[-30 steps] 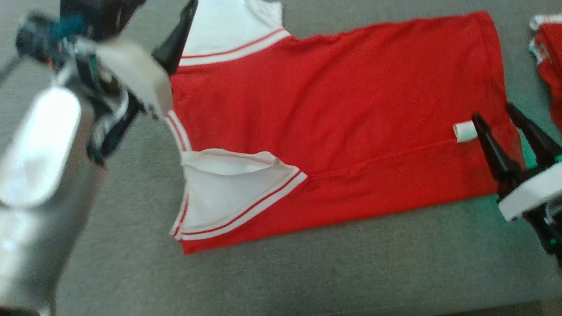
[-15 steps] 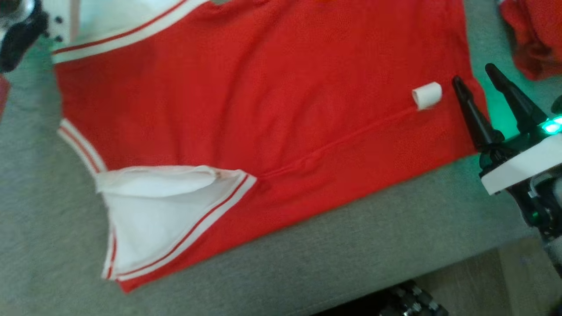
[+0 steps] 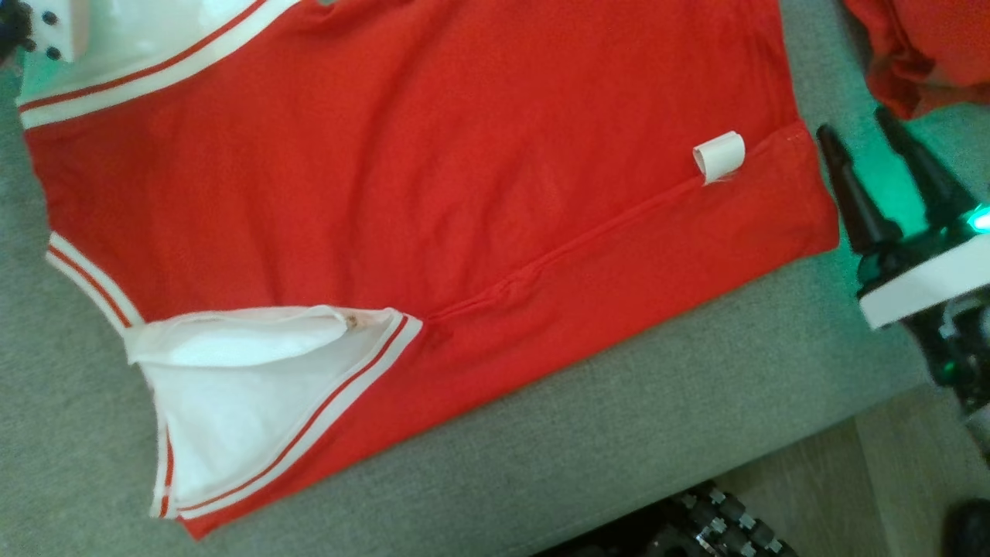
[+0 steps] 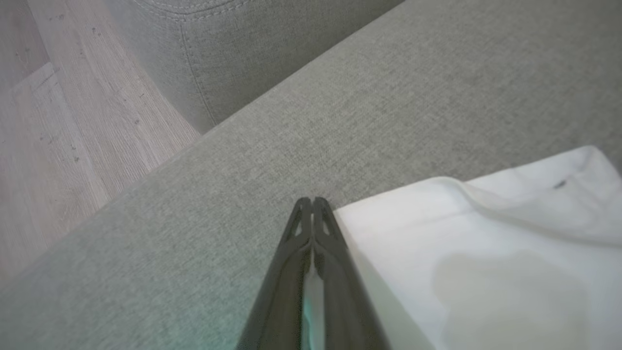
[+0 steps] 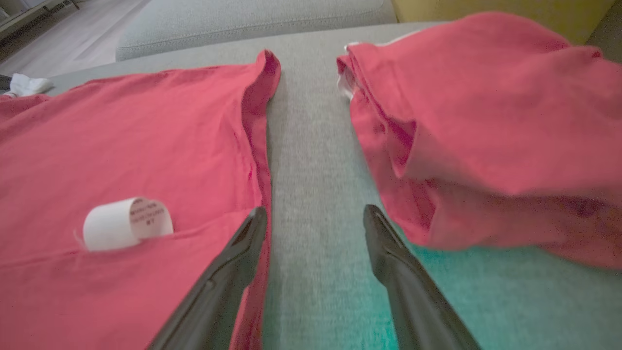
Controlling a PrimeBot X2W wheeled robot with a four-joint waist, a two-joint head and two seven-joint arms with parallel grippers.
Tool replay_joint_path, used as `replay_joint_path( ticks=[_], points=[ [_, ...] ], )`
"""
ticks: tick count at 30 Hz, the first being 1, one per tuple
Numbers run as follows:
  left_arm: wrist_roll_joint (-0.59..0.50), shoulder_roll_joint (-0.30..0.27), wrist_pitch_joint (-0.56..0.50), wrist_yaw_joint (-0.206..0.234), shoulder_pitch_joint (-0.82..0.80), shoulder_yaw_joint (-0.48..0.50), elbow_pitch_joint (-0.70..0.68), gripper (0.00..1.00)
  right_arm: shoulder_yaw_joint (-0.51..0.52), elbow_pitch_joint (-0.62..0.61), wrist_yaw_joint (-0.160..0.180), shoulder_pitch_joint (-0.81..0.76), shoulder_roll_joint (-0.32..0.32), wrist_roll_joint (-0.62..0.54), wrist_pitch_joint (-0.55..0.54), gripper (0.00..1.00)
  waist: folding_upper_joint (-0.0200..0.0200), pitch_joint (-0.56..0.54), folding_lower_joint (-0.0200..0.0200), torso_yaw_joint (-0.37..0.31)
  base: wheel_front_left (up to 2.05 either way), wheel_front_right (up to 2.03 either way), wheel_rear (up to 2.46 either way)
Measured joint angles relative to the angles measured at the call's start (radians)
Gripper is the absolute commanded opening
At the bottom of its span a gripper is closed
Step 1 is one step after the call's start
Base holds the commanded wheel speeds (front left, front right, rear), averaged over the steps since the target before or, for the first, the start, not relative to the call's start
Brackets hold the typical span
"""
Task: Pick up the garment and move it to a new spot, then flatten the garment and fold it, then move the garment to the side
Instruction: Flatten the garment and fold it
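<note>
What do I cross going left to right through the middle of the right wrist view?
white tag → shirt hem → gray cushion → bunched red clothing

A grey upholstered cushion (image 3: pixel 619 433) bore a red-and-white garment (image 3: pixel 433 155) spread flat near its front edge, a second red heap (image 3: pixel 928 46) lying just rightward.

Right gripper (image 5: pixel 316 210) jaws apart over grey cushion (image 5: pixel 311 146), between flat red garment (image 5: pixel 121 146) and crumpled red heap (image 5: pixel 486 121).
</note>
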State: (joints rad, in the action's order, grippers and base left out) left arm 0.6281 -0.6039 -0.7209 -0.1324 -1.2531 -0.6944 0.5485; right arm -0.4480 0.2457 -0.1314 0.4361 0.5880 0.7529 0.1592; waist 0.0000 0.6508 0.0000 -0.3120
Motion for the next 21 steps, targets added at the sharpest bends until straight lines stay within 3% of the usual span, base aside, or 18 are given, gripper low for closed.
replay_joint_path(
  ticks=[6, 11, 21],
  points=[
    [0.008, -0.003, 0.051, 0.000, -0.001, -0.073, -0.030, 0.00, 0.029, -0.001, 0.000, 0.080, 0.045, -0.001, -0.002, 1.00, 0.0000, -0.020, 0.0000, 0.029, 0.00, 0.00, 0.00],
    [0.035, -0.002, 0.119, 0.000, -0.027, -0.132, -0.074, 0.00, 0.028, 0.007, 0.000, 0.164, 0.061, 0.013, -0.066, 1.00, 0.0000, -0.043, 0.0000, 0.065, 0.00, 0.00, 0.00],
    [0.076, -0.002, 0.205, 0.000, -0.109, -0.233, -0.135, 0.00, -0.106, 0.148, 0.000, 0.388, 0.088, 0.102, -0.224, 1.00, 0.0000, -0.061, 0.0000, 0.162, 0.00, 0.00, 0.00]
  ],
)
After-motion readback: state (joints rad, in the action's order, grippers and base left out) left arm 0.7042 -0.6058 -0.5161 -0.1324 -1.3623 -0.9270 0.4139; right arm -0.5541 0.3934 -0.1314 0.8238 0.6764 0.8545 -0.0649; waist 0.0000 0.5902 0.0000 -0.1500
